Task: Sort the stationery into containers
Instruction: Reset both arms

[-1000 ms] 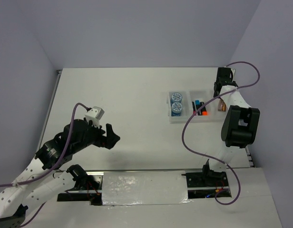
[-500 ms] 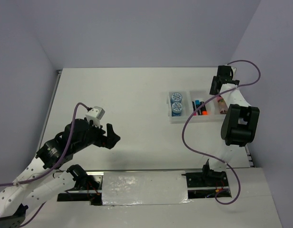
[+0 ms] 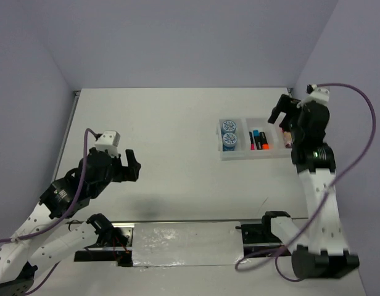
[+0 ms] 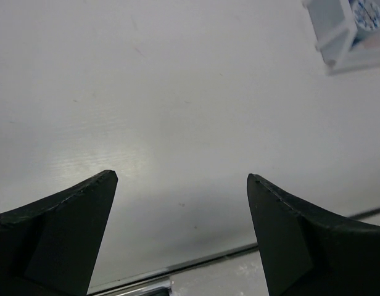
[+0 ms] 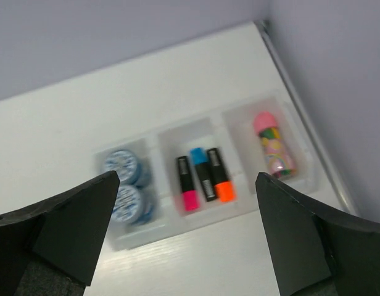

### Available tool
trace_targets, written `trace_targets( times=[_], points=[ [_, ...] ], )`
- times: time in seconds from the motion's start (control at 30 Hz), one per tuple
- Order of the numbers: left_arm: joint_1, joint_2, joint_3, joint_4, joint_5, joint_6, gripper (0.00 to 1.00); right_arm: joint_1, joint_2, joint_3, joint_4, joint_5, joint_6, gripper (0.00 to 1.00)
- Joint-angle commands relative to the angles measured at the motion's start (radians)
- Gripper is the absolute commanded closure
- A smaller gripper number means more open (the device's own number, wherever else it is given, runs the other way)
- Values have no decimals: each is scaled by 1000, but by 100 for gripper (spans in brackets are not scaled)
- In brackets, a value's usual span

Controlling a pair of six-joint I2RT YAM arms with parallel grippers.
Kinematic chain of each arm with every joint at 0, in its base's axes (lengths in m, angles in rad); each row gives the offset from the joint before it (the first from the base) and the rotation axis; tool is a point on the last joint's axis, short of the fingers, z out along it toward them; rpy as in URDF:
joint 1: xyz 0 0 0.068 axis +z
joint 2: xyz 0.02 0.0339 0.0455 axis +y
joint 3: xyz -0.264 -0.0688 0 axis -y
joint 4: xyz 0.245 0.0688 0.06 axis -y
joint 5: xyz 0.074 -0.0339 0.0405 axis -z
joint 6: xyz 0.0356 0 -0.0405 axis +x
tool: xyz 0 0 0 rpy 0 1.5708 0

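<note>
White table (image 3: 165,123), and I see my right gripper (image 5: 185,179) spread wide, holding nothing, the tray (image 5: 162,228) framed between its jaws with tape rolls (image 5: 125,185), highlighters (image 5: 202,179) and glue stick (image 5: 273,145) each in separate compartments; left gripper (image 4: 182,179) gapes too, tray beyond its right jaw.

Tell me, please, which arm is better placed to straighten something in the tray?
Right, most likely: the right end effector hangs open by the tray's right end, near the glue stick, while the left end effector is far across the table.
</note>
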Motion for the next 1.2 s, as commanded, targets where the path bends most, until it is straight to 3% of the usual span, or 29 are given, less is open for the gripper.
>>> trace_targets(
  times=[0.0,0.2,0.37,0.47,0.8,1.17],
  points=[
    [5,30,141,-42,-249,-12,1,67,-249,-81,-80,-103,45,0],
    [8,148,353,-148,-484,-9,1,72,-579,-127,-266,-247,59,0],
    [9,141,483,-254,-555,-61,1,71,-671,109,-563,-177,-42,0],
    [10,69,476,-314,-564,-104,1,163,-713,187,-632,-146,-41,0],
    [8,-178,394,-464,-546,-228,1,274,-782,135,-654,-45,-28,0],
    [8,-214,374,-495,-557,-210,1,274,-770,111,-639,-76,-7,0]
  ],
)
